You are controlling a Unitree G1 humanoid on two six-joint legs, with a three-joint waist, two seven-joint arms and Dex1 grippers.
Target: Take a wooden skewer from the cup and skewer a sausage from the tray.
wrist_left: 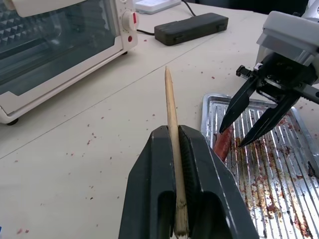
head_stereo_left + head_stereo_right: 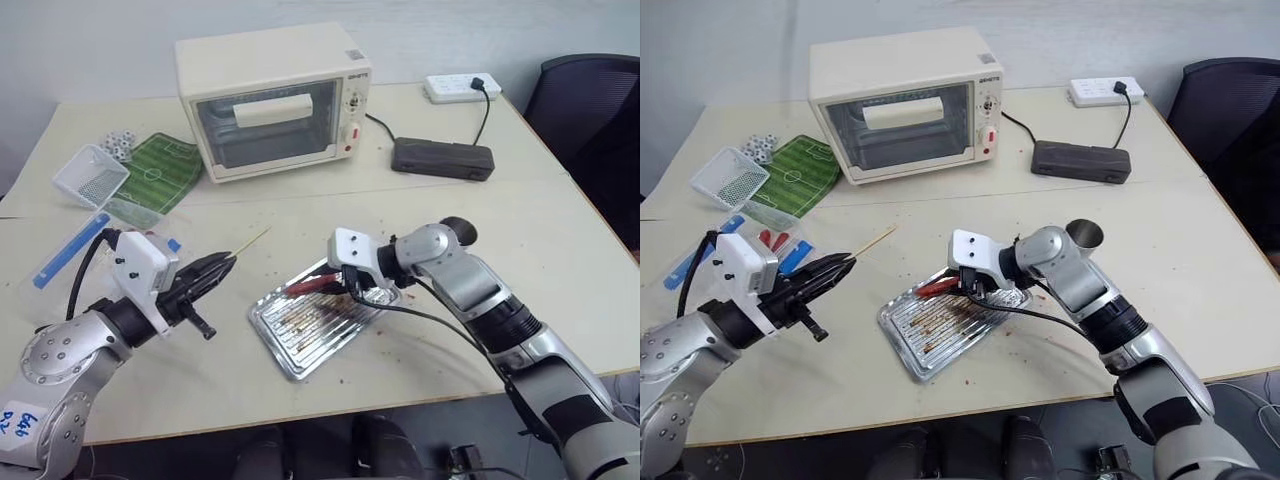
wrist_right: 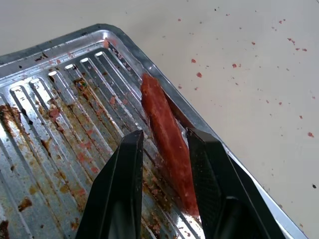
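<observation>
Black fingers of the right end effector (image 3: 164, 164) stand apart on either side of the sausage (image 3: 167, 142), which lies along the far rim of the tray (image 3: 60, 124); whether they press it yet cannot be told. The tray, ribbed and stained brown, sits in the middle of the desk (image 2: 560, 230), which is speckled with red crumbs around it. To the left, the left end effector (image 1: 174, 164) is clamped on the wooden skewer (image 1: 171, 109), whose pointed tip aims toward the far right, well apart from the tray and the sausage. Just behind the right arm's elbow stands the cup (image 2: 1084, 235). Farther back, a cream toaster oven (image 2: 272, 100) stands on the desk with a dark case (image 2: 442, 159) and a white power strip (image 2: 460, 88) to its right. At far left lie a white mesh basket (image 2: 90, 175), a green football-pitch mat (image 2: 160, 170) and a clear box with blue bars (image 2: 70, 248). Nothing lies between the skewer tip and the sausage except bare desk.
</observation>
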